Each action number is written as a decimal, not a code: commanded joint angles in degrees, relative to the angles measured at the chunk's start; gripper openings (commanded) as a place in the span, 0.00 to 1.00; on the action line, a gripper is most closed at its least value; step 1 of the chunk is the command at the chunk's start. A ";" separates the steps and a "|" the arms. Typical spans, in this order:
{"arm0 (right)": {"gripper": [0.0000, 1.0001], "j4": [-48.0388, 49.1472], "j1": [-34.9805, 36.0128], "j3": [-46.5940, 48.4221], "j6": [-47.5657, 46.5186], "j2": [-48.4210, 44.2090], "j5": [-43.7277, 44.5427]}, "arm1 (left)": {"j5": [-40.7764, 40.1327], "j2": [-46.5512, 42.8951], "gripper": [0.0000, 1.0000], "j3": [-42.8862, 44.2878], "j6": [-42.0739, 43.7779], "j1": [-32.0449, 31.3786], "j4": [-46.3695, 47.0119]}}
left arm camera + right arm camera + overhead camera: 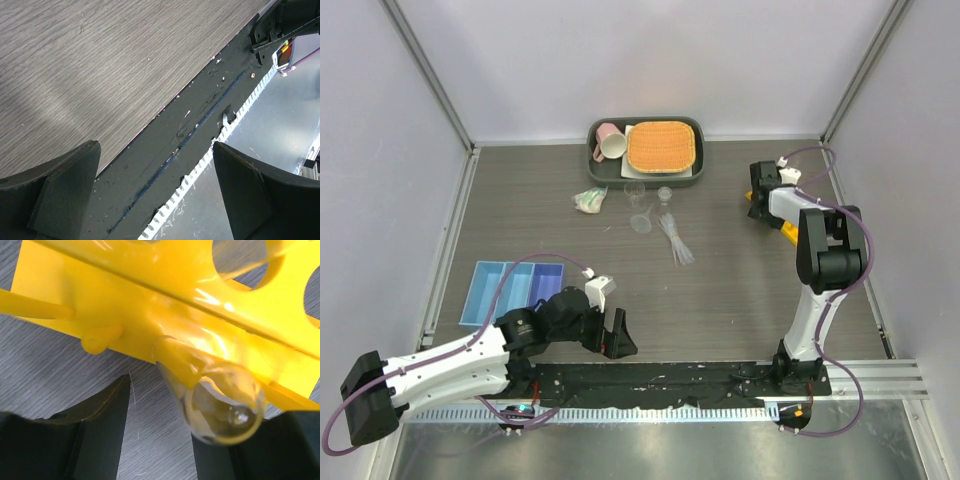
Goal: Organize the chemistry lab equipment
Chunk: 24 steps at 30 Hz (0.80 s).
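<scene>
Right fingers [100, 430] part-way apart astride the glass tube [220, 405], whose round end pokes from the yellow rack [150, 300] at table [75, 65] far right; grip unclear. Left fingers [65, 180] wide apart, empty, over the table's near edge, near blue tray [510, 290].

On dark tray [650, 179], far side of table [740, 290]: pink mug [611, 141] beside orange woven mat [662, 146].

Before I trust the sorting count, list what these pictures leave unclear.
- Rack: top view, mostly behind the right arm; wrist view, cut off by edges.
- Pipettes: top view, too small to count.
- Tube: wrist view, unclear whether the right gripper clamps it.
</scene>
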 commanded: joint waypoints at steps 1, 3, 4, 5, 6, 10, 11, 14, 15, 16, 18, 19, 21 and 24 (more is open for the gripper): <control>0.54 -3.44 0.88 -3.29 0.80 -2.05 -1.29 | -0.66 -0.49 1.00 2.48 1.12 -0.37 0.21; 0.54 -3.70 1.93 -3.56 0.71 -4.41 -0.06 | -1.09 -0.49 1.00 2.65 1.20 -0.28 -0.05; 0.54 -3.97 2.72 -3.56 0.71 -5.30 0.29 | -1.79 -0.40 1.00 3.09 1.12 -0.28 -0.32; 0.54 -4.14 3.17 -3.74 0.71 -6.09 0.64 | -2.06 -0.40 1.00 3.18 1.12 -0.28 -0.67; 0.54 -4.23 3.52 -3.82 0.62 -8.01 0.82 | -2.32 -0.22 1.00 3.27 1.12 -0.28 -0.76; 0.55 -4.85 5.80 -4.35 1.06 -12.32 0.38 | -3.47 0.56 1.00 5.54 1.03 -0.28 -2.51; 0.54 -5.02 7.20 -4.53 1.06 -13.30 0.30 | -4.08 0.83 1.00 6.07 1.03 -0.28 -3.47; 0.55 -5.81 10.45 -4.62 0.89 -16.55 1.35 | -6.10 1.53 1.00 8.45 1.38 -0.28 -5.41; 0.56 -6.08 10.99 -4.70 0.80 -17.25 1.61 | -6.89 1.71 1.00 9.67 1.55 -0.28 -6.03; 0.57 -6.08 11.60 -5.23 0.62 -18.48 1.61 | -7.51 1.80 1.00 10.38 1.73 -0.28 -6.64; 0.57 -6.17 13.62 -5.93 -0.16 -21.91 1.70 | -9.79 2.24 1.00 12.48 2.43 -0.28 -8.40; 0.58 -6.08 14.50 -6.54 -0.52 -23.14 1.53 | -10.32 2.41 1.00 13.28 2.61 -0.37 -9.01; 0.59 -6.25 16.60 -7.07 -1.22 -26.92 1.35 | -13.56 3.38 1.00 16.08 3.31 -0.28 -11.03; 0.61 -6.69 18.55 -8.13 -1.57 -31.83 -0.32 | -17.07 5.74 1.00 20.65 4.45 -0.28 -14.20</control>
